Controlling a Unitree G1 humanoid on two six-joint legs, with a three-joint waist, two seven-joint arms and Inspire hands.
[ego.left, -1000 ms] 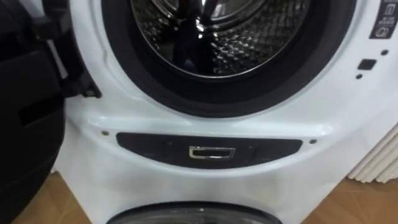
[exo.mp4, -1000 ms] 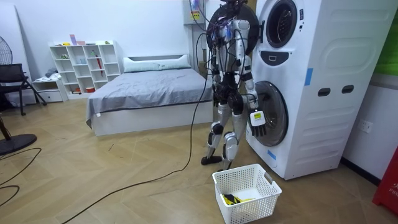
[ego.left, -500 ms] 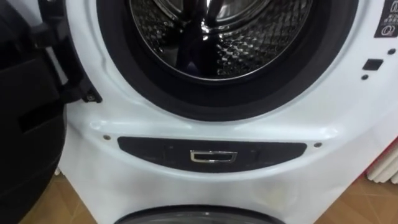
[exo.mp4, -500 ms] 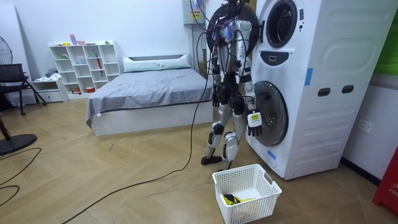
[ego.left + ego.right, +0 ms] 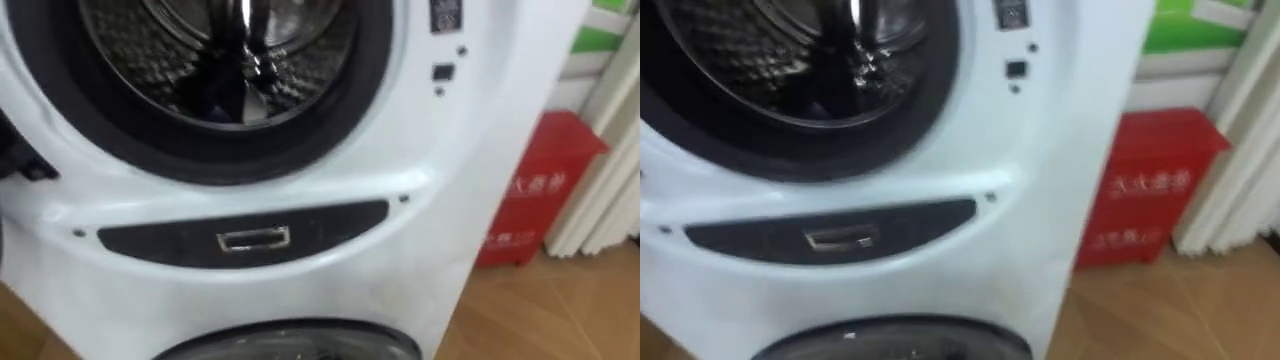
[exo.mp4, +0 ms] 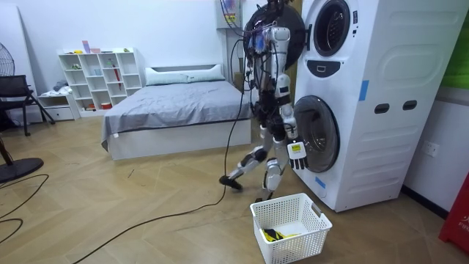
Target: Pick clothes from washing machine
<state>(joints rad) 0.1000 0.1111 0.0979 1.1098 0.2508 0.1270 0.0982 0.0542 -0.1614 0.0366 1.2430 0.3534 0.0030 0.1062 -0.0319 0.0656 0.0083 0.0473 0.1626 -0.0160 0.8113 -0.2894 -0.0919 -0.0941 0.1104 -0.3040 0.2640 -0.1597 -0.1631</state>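
Note:
The upper washing machine's steel drum (image 5: 215,60) stands open in front of me, ringed by a dark seal. A dark shape (image 5: 212,98) lies low in the drum; I cannot tell whether it is cloth. In the room view I stand close to the stacked machines (image 6: 344,95), with one foot lifted behind me. My right hand (image 6: 297,154) hangs by my thigh with relaxed fingers, holding nothing. The white laundry basket (image 6: 304,246) sits on the floor by my feet, with a yellow and dark garment (image 6: 275,235) in it.
Below the drum are a dark panel (image 5: 250,238) and the top of the lower machine's door (image 5: 290,340). A red box (image 5: 535,190) stands on the wood floor to the right. A bed (image 6: 176,103) and a white shelf (image 6: 99,77) are behind me.
The whole eye view has swung to the right, bringing the red box in. In the room view I have lifted my rear foot in a step, and my right hand has swung a little.

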